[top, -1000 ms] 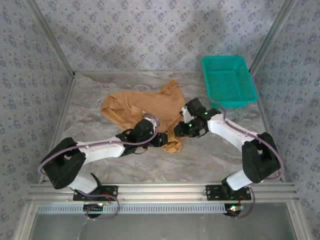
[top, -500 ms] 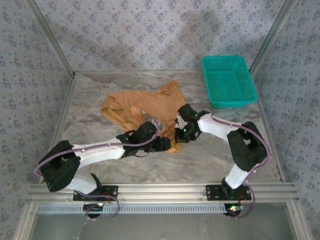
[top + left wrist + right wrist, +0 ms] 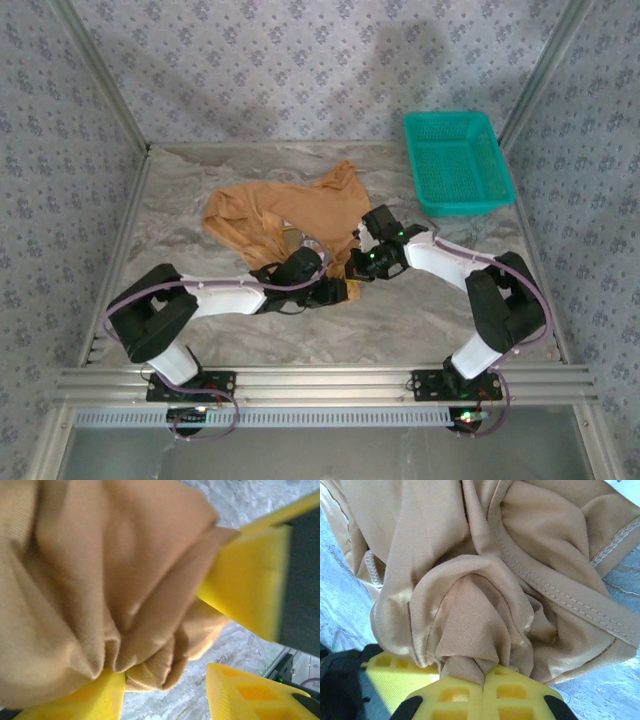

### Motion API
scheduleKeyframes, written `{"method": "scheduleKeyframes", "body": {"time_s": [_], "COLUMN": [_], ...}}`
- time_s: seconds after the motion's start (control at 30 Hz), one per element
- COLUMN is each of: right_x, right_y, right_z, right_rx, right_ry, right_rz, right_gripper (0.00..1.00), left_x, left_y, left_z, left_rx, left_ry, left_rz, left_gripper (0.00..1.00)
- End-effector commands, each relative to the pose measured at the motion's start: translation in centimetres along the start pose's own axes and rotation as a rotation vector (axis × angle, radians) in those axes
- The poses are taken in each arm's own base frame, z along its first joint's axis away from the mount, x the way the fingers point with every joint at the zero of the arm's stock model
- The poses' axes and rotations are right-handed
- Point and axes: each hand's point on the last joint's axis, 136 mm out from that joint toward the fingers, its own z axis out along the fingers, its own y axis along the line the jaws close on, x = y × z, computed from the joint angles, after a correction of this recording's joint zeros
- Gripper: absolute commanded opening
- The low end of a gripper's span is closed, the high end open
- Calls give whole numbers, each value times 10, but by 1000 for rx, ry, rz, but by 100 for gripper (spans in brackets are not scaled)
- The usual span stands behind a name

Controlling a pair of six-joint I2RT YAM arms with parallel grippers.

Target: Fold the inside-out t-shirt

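A grey marbled bench (image 3: 430, 320) is seen from above, closed in by walls (image 3: 300, 70) papered with a small floral pattern. The inside-out t-shirt (image 3: 290, 212), tan and crumpled, is spread over the middle of the bench. Its bulk lies left of centre, and one bunched end is drawn toward the near edge, where the two arms meet. A teal basket (image 3: 460, 207) is placed at the far right corner of the bench, well apart from the cloth. The left arm (image 3: 220, 297) is stretched low from the near left toward the centre, and the right arm (image 3: 450, 262) is bent in from the near right.

In the right wrist view, the right end effector (image 3: 484, 680) is pressed together on a gathered fold of the shirt. The cloth is pinched between the yellow fingers (image 3: 455, 700) and fans out above them in deep creases. A stitched hem (image 3: 570, 600) is shown running across the fabric, with the seam allowance exposed.

In the left wrist view, the left end effector (image 3: 165, 675) is spread. A rolled fold of the shirt lies against one yellow fingertip (image 3: 95, 700), while bare bench is visible between that fold and the other fingertip. A further yellow pad (image 3: 245, 575) on a black body is seen against the cloth at the right. It is the right end effector's pad.
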Motion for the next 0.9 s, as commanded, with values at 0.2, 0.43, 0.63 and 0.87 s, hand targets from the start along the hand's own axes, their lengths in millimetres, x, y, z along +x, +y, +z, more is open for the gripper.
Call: {"method": "scheduleKeyframes", "body": {"time_s": [0.2, 0.43, 0.63, 0.87], "right_x": [-9, -83, -107, -103], "right_y": [-8, -76, -37, -9], "right_z": [-9, -27, -41, -63], "right_rx": [23, 62, -23, -105], "right_ry": [-47, -225, -229, -238], "right_rz": [40, 353, 306, 230], "right_gripper": [0, 0, 0, 0], "left_x": [-23, -59, -64, -56], "left_y": [-17, -94, -107, -56], "left_z": [-1, -74, -88, -67], "left_rx": [36, 57, 147, 17], "left_ry": [-29, -288, -451, -413], "left_rz": [-10, 294, 444, 393], "left_gripper": [0, 0, 0, 5]}}
